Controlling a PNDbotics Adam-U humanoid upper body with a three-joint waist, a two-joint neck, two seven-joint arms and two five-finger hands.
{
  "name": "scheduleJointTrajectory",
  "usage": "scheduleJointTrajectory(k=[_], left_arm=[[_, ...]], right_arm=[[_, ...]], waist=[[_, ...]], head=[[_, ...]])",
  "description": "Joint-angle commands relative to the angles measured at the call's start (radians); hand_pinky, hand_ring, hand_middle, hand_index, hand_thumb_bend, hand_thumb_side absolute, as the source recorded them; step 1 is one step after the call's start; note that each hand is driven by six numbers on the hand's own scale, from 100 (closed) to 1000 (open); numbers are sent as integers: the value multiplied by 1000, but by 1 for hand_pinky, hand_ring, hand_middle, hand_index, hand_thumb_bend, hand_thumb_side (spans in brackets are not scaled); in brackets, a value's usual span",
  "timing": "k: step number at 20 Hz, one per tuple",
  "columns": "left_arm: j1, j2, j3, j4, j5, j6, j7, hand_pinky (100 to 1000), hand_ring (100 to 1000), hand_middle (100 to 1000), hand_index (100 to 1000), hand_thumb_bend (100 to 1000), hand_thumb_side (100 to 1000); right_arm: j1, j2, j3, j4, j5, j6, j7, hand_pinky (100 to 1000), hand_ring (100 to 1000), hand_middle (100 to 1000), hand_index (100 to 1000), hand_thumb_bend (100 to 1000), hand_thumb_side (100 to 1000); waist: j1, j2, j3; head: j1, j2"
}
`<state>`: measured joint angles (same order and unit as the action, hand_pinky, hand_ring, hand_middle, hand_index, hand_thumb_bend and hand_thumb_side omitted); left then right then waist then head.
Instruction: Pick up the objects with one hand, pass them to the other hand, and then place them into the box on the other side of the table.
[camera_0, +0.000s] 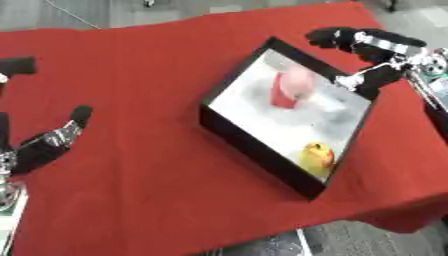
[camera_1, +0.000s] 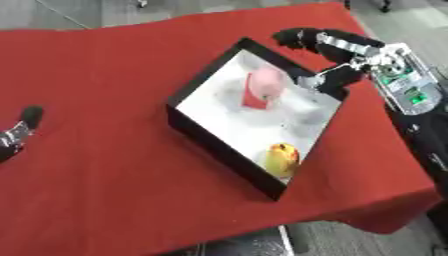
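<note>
A black-walled box (camera_0: 254, 145) with a white floor lies askew on the red cloth, right of centre. Inside it a red object and a pink one sit near the far end and a yellow object (camera_0: 317, 156) near the front corner. My right hand (camera_0: 372, 47) hovers over the box's far right rim, fingers spread and holding nothing. At the left edge my left hand (camera_0: 54, 140) is in the air with its fingers relaxed and empty.
The red cloth (camera_0: 131, 75) covers the table; its front edge (camera_0: 219, 245) drops to grey floor. Bare cloth lies between my left hand and the box. A silver and green part of my right arm (camera_1: 407, 80) shows at the right.
</note>
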<state>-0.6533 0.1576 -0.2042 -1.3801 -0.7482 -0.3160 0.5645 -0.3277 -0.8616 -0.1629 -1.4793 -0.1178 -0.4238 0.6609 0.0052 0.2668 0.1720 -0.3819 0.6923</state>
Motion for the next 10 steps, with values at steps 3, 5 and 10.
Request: scheduleJointTrajectory(k=[3, 5, 10], left_arm=[[-5, 40, 32, -33, 27, 25, 15, 859, 753, 592, 773, 592, 605], [-3, 45, 37, -38, 34, 32, 18, 860, 753, 591, 771, 592, 605], [3, 57, 48, -48, 55, 47, 23, 862, 751, 587, 768, 578, 615]], right_arm=[[7, -32, -33, -26, -34, -3, -5, 1000, 999, 1000, 981, 100, 312], [11, -32, -37, -38, -51, 5, -13, 1000, 997, 1000, 982, 100, 312], [22, -26, -43, -66, -105, 51, -35, 1000, 997, 1000, 973, 100, 342]], waist=[[14, -27, -3], [14, -27, -3], [13, -30, -2]], head=[[-5, -1], [-3, -1], [9, -3]])
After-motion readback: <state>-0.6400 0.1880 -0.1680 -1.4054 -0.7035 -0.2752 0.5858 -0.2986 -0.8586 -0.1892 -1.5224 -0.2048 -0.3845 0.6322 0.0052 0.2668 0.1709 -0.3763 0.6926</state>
